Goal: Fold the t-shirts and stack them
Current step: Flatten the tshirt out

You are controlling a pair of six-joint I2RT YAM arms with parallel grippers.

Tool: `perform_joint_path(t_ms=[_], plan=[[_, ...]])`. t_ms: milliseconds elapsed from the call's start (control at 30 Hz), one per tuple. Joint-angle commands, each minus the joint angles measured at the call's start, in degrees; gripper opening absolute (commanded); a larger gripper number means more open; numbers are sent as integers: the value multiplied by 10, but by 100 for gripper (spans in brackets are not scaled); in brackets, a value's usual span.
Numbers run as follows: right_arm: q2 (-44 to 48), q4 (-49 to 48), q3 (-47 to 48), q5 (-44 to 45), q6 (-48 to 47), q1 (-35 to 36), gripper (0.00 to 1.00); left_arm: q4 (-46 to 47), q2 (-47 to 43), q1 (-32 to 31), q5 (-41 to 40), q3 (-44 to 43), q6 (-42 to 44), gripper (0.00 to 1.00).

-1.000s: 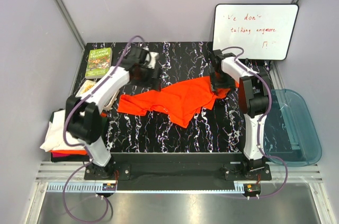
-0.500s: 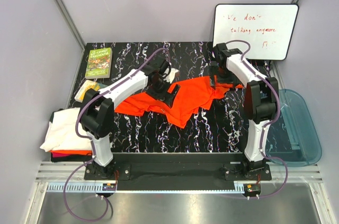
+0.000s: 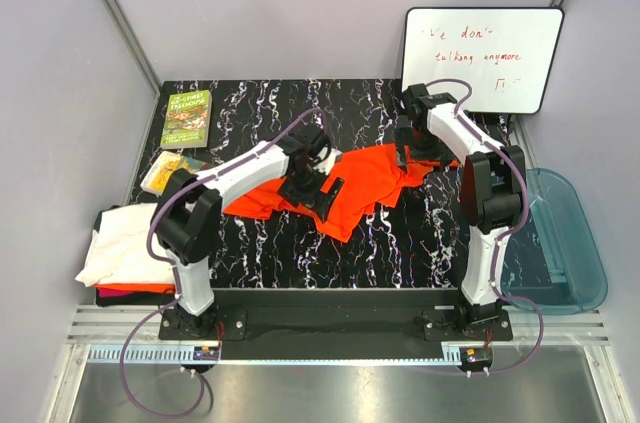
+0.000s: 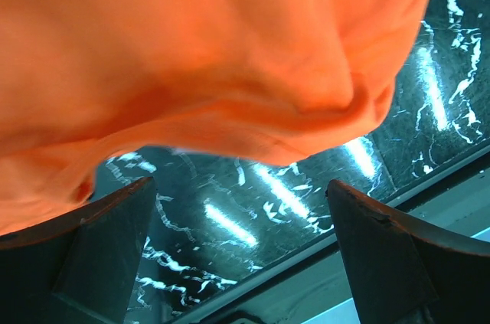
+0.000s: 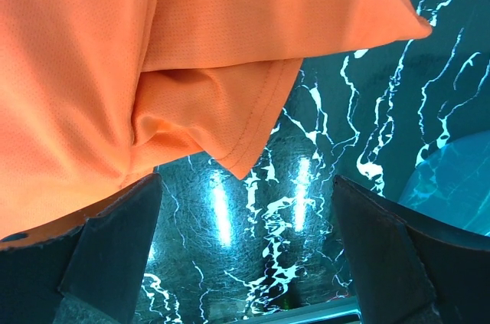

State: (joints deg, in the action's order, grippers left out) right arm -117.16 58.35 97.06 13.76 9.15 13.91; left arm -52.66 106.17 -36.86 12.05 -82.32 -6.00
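Now, left gripper (image 4: 241, 217): jaws wide, nothing held, over orange t-shirt (image 3: 368, 181) middle
right gripper (image 5: 245, 224): jaws wide, empty, at its far-right edge

Whiteboard (image 3: 482, 59), propped at far right of tabletop (image 3: 280, 253): red handwriting in two lines, roughly "We don't" over "talking anymore"; small red mark beneath, illegible. Green book (image 3: 187, 118), far left: yellow cover lettering, too small to read.

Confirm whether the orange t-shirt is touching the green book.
Apart. The top view shows a stretch of bare black marbled table between the bright orange t-shirt and the green book at the far left.
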Motion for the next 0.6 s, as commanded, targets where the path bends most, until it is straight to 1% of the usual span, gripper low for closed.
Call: perform_joint_path(t_ms=[0,100,167,200,233,267,300,367,433,467,533,567], plan=[[28,3,4,-22,-4,-1,100,27,40,-29,-12,-16,-17,99],[40,3,-1,-27,-7,-1,100,29,74,-47,-6,-47,-20,98],[46,2,-6,-26,-6,-1,100,28,89,-57,-1,-64,-23,79],[51,0,-9,-26,-7,-1,100,27,101,-59,1,-68,-26,63],[53,0,-10,-24,-7,-1,100,28,104,-59,2,-71,-29,28],[55,-1,-13,-25,-6,-1,100,28,104,-59,3,-69,-31,5],[59,-1,-13,-27,-7,-1,100,27,95,-59,-8,-68,-40,0],[64,-3,-20,-29,-6,-1,100,27,76,-59,-19,-64,-48,0],[70,-3,-27,-29,-5,-1,100,22,34,-58,-44,-72,-63,0],[73,-4,-30,-28,-4,0,100,15,1,-57,-54,-77,-71,0],[81,-8,-37,-26,-3,-1,100,15,-36,-48,-84,-86,-96,0],[84,-8,-39,-20,0,-1,100,16,-72,-44,-103,-90,-106,0]])
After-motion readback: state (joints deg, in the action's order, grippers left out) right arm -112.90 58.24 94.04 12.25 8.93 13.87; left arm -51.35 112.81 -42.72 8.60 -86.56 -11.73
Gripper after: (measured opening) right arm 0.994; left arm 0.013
